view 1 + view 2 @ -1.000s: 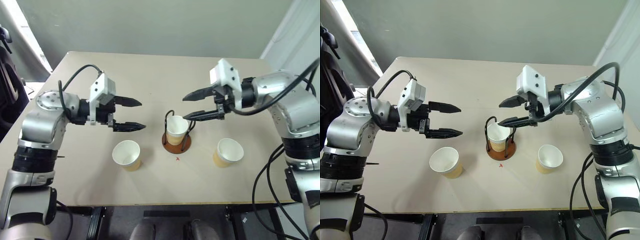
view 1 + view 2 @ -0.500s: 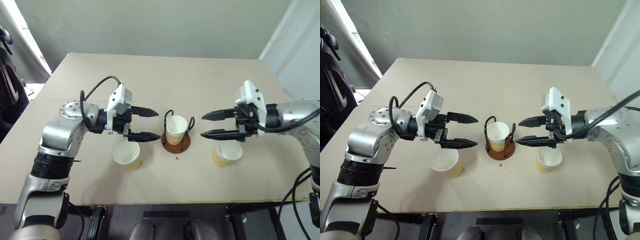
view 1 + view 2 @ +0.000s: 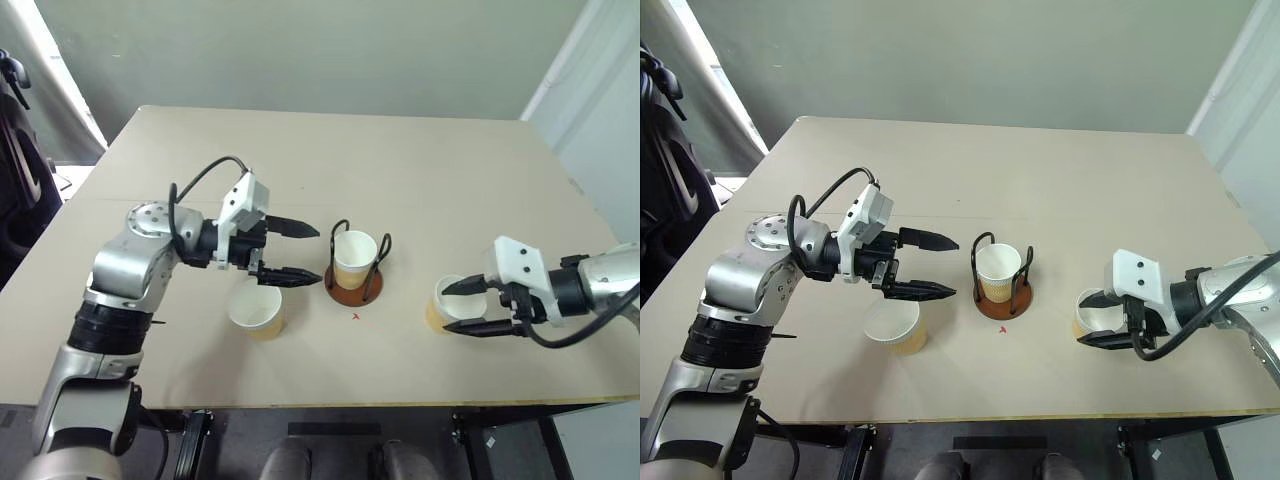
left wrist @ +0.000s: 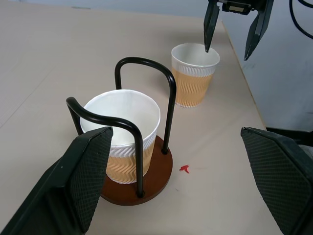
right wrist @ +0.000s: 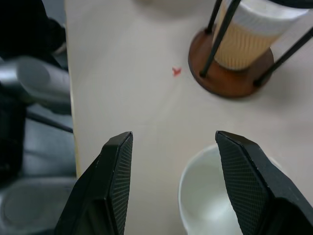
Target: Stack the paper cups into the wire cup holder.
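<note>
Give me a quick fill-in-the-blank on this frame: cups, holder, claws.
1. The number of paper cups already inside the wire cup holder is ____.
2. The right claw sits open at the rim of the cup on the robot's ____ side of the holder.
3. The left claw is open and holds ____.
4. The small mark on the table near the holder's base is coloured ____.

Missing words: one; right; nothing; red
</note>
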You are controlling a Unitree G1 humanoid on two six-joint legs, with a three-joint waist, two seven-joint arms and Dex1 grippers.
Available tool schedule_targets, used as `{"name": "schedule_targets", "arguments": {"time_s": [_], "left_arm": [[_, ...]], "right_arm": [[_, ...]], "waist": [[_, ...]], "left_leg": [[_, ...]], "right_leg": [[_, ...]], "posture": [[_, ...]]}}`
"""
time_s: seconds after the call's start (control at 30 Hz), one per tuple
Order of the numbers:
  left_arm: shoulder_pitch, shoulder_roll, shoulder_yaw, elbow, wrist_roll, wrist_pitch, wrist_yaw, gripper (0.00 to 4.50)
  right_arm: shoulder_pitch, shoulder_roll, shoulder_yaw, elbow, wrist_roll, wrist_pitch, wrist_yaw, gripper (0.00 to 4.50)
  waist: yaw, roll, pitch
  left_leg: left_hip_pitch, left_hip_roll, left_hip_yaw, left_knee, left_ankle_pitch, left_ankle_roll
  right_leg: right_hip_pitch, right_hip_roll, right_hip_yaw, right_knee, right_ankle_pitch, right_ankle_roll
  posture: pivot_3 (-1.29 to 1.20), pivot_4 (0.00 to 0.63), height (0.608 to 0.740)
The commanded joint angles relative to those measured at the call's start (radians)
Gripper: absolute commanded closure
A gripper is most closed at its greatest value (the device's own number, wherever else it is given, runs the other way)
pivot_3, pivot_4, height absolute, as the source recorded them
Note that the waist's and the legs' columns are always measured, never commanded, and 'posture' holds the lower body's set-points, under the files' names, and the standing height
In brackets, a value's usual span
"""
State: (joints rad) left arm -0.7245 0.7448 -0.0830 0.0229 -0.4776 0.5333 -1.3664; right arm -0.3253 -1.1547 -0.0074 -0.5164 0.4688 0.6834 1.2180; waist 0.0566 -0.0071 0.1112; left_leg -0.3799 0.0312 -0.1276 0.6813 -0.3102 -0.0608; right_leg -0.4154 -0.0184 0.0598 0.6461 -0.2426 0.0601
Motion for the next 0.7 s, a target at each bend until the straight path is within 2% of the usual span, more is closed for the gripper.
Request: {"name": "schedule_targets", "arguments": {"time_s": [0.03, 0.3, 0.43, 0.53, 0.7], "left_arm": [[-0.027, 0.003, 0.008, -0.003, 0.003, -0.023, -0.01, 0.0], [-0.023, 0.014, 0.013, -0.004, 0.006, -0.035, -0.02, 0.0], [-0.026, 0.019, 0.014, -0.003, 0.008, -0.039, -0.022, 0.0], [-0.026, 0.023, 0.016, -0.003, 0.01, -0.042, -0.023, 0.0], [-0.024, 0.029, 0.016, -0.002, 0.012, -0.046, -0.023, 0.0]], "right_arm": [[0.021, -0.025, 0.023, 0.027, -0.074, -0.091, 0.012, 1.85], [0.02, -0.011, 0.113, 0.137, -0.22, -0.24, 0.02, 1.85], [-0.002, 0.015, 0.14, 0.155, -0.241, -0.254, 0.02, 1.85], [-0.007, 0.027, 0.151, 0.161, -0.251, -0.262, 0.028, 2.42], [-0.018, 0.043, 0.143, 0.156, -0.233, -0.241, 0.04, 4.21]], "waist": [[0.0, 0.0, 0.0], [0.0, 0.0, 0.0], [0.0, 0.0, 0.0], [-0.001, 0.0, 0.0], [0.0, 0.0, 0.0]], "left_leg": [[0.0, 0.0, 0.0, 0.0, 0.0, 0.0], [0.0, 0.0, 0.0, 0.001, -0.001, 0.001], [0.0, 0.0, 0.0, 0.001, -0.001, 0.001], [0.0, 0.0, 0.0, 0.001, -0.001, 0.001], [0.0, 0.0, 0.0, 0.001, -0.001, 0.001]], "right_leg": [[0.0, 0.0, 0.0, 0.0, 0.0, 0.0], [0.0, 0.0, 0.0, 0.0, 0.0, 0.001], [0.0, 0.0, 0.0, 0.0, 0.0, 0.001], [0.0, 0.0, 0.0, 0.0, 0.0, 0.001], [0.0, 0.0, 0.0, 0.0, 0.001, 0.001]], "posture": [[0.0, 0.15, 0.74], [0.0, 0.15, 0.74], [0.0, 0.15, 0.74], [0.0, 0.15, 0.74], [0.0, 0.15, 0.74]]}}
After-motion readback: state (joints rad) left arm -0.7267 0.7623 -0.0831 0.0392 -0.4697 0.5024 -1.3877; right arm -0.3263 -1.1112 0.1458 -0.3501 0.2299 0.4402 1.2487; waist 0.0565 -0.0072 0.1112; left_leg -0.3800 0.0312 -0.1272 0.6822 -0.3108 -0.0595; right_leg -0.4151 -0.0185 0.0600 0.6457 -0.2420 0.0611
